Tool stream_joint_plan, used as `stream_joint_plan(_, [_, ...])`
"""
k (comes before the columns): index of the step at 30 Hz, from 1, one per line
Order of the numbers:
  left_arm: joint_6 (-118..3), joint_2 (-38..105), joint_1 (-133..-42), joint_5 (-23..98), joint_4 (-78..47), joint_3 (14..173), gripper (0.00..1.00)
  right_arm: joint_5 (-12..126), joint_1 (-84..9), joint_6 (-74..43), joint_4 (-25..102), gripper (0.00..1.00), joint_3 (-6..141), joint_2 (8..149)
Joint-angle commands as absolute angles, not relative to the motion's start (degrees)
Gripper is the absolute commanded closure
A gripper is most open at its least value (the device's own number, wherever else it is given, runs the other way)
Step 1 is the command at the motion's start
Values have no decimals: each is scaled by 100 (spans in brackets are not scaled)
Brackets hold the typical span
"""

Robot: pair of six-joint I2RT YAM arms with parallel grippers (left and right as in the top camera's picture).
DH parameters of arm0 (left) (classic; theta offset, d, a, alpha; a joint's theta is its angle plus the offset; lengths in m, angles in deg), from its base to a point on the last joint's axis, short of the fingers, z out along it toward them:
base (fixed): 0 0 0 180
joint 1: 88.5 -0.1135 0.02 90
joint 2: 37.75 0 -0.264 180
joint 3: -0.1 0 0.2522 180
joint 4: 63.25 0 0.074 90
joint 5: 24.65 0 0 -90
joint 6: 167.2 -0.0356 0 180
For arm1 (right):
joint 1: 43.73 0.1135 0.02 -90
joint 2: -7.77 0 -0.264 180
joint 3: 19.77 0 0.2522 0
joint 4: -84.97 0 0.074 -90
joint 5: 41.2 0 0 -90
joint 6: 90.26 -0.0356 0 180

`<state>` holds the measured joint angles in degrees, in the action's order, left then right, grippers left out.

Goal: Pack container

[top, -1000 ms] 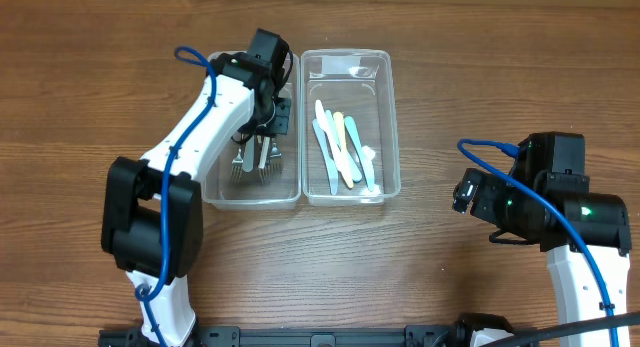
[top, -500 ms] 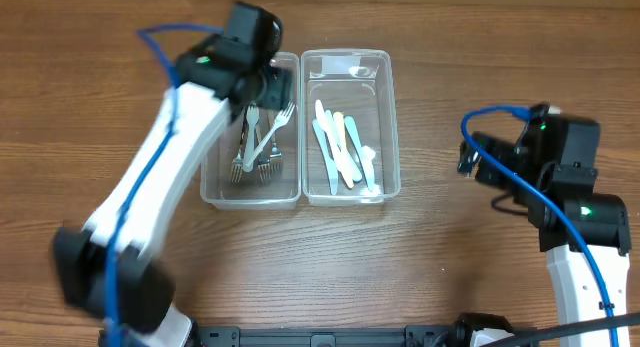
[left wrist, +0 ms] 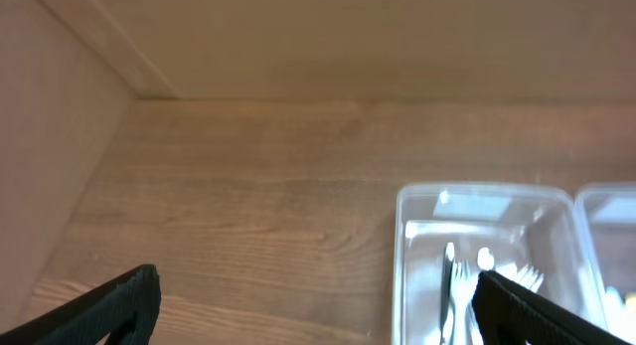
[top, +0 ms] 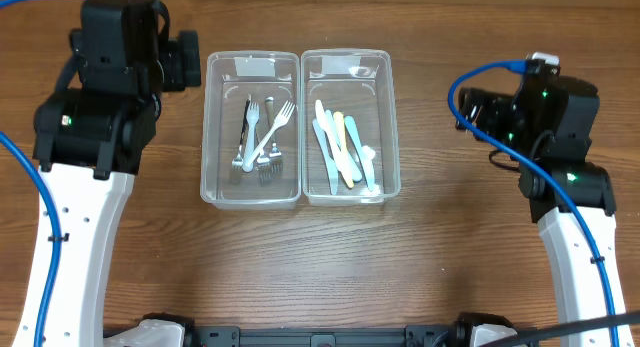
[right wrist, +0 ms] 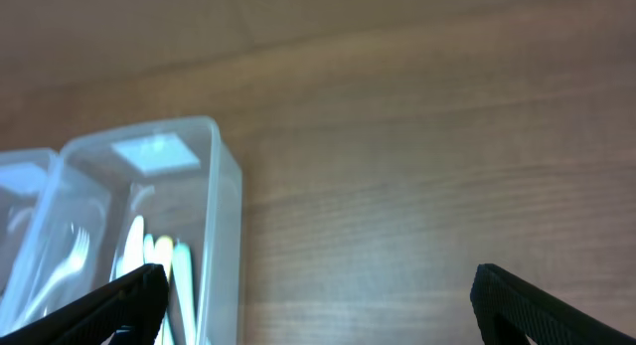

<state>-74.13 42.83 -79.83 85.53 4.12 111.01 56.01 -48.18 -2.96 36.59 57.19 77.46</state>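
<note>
Two clear plastic containers stand side by side mid-table. The left container (top: 207, 137) holds several metal forks (top: 260, 137); the right container (top: 394, 137) holds several pastel plastic utensils (top: 340, 152). My left gripper (top: 190, 65) hangs open and empty just left of the left container's far corner. In the left wrist view the left gripper (left wrist: 318, 315) spans bare wood and the container's wall (left wrist: 402, 256), with the forks (left wrist: 462, 280) inside. My right gripper (top: 472, 109) is open and empty, well right of the containers. In the right wrist view the right gripper (right wrist: 318, 310) faces bare wood right of the right container (right wrist: 227, 216).
A wall or raised edge (left wrist: 60, 116) borders the wooden table (top: 320, 257) at the far left in the left wrist view. Blue cables (top: 465, 87) loop off both arms. Nothing else lies on the wood.
My left gripper has opened and risen out of the left container, swinging back to its left. The forks now lie uncovered inside. The right arm has reached forward, still open.
</note>
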Motion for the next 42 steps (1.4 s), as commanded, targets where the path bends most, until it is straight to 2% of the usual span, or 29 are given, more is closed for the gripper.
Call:
stream_joint_plan(1, [-7913,3513,-7854,8357,366,10701,0,5426,-4737,-165,3474,0,5774,7202])
stream_joint_plan(6, [-7826,2099,-7854,8352,-6,9420,0,4495,-4101,-174,2536,0,5770,6561])
stream_joint_plan(10, [-7852,366,-7830,8350,-528,7846,0,4433,-3522,-567,1452,0,5733,5790])
stream_joint_plan(18, [-7850,-1835,-7830,8381,-404,5964,0,4442,-3446,-1402,1373,0,3846,3226])
stream_joint_plan(21, [-7852,-1979,-7830,8394,-120,5778,0,4440,-3448,-1404,1329,0,3636,2695])
stream_joint_plan(31, [-7850,-1966,-7830,8392,1778,5776,0,4442,-3448,-1402,1061,0,3639,2680])
stream_joint_plan(42, [-7850,-1966,-7830,8392,1773,5776,0,4462,-3594,-1400,1087,0,3636,2400])
